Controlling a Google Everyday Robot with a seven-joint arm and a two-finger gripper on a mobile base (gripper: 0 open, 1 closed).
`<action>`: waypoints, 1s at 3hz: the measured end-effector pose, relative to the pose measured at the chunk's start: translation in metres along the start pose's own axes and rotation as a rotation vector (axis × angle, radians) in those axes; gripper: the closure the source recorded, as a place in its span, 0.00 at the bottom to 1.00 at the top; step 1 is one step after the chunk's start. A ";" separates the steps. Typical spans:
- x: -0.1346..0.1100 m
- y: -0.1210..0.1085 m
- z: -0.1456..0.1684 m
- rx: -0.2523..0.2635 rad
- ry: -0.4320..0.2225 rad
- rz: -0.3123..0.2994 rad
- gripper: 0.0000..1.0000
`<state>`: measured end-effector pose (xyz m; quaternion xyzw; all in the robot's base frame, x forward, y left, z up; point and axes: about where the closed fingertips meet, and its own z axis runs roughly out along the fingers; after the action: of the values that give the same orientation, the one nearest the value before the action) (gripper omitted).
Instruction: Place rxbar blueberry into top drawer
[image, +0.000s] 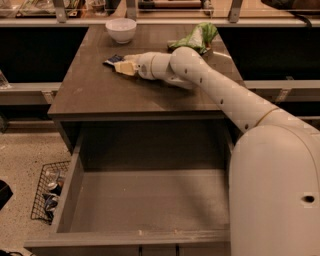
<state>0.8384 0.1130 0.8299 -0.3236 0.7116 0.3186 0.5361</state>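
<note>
The rxbar blueberry is a small dark bar lying on the table top at the middle left, partly hidden behind my fingers. My gripper reaches across the table from the right and its pale fingers are at the bar, touching or just beside it. The top drawer is pulled out wide below the table's front edge and holds nothing.
A white bowl stands at the back of the table. A green-and-white chip bag lies at the back right. A black wire basket with items sits on the floor to the left of the drawer.
</note>
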 end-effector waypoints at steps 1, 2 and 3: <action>0.000 0.000 0.000 0.000 0.000 0.000 1.00; 0.000 0.000 0.000 0.000 0.000 0.000 1.00; 0.000 0.000 0.000 0.000 0.000 0.000 1.00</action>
<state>0.8383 0.1129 0.8302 -0.3237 0.7115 0.3185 0.5361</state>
